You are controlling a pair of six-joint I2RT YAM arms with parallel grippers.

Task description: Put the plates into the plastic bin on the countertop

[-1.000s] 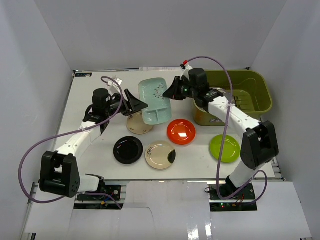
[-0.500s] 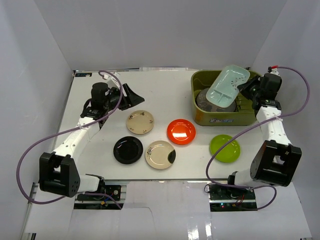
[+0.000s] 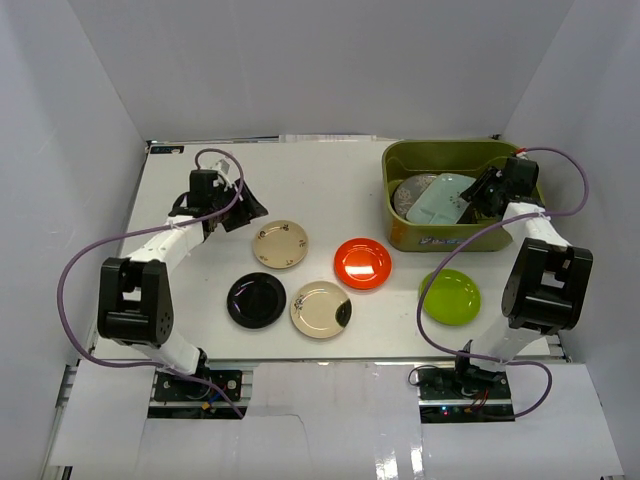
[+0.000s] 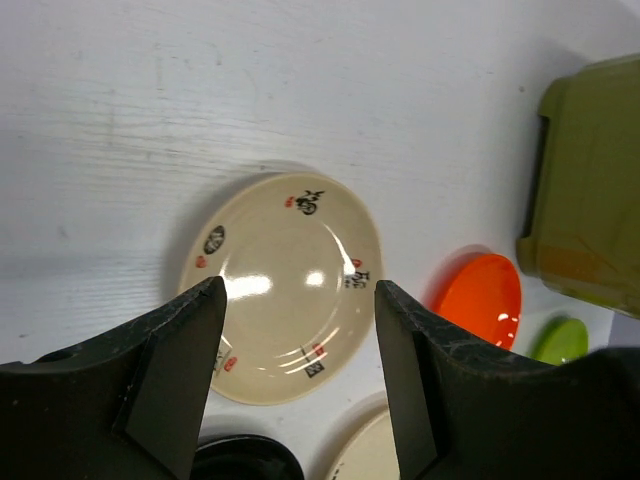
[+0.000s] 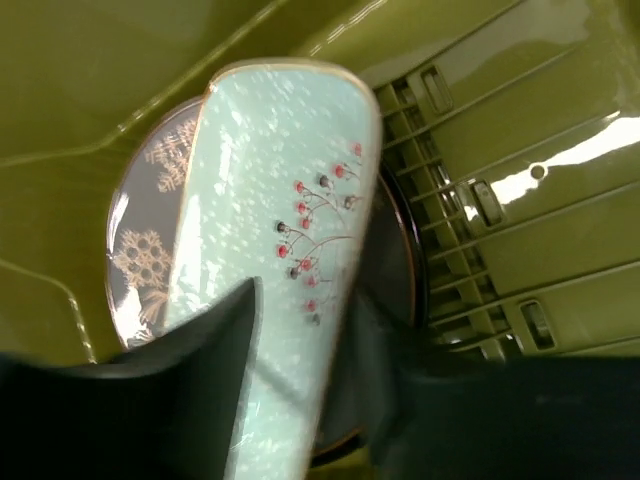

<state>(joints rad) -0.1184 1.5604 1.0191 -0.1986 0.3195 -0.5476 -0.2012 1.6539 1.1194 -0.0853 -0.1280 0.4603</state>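
Note:
The olive plastic bin stands at the back right of the white countertop. Inside it a pale-green plate lies tilted on a grey patterned plate. My right gripper is open, its fingers still either side of the pale-green plate's rim. My left gripper hangs open just above and behind a tan plate, holding nothing.
Orange-red, black, cream and lime-green plates lie across the front half of the table. The bin's slotted floor shows beside the stacked plates. White walls close in the table on three sides.
My right arm carried the pale-green plate from mid-table into the bin, laid it on the grey plate, and its jaws parted. My left gripper drew back and lowered toward the tan plate.

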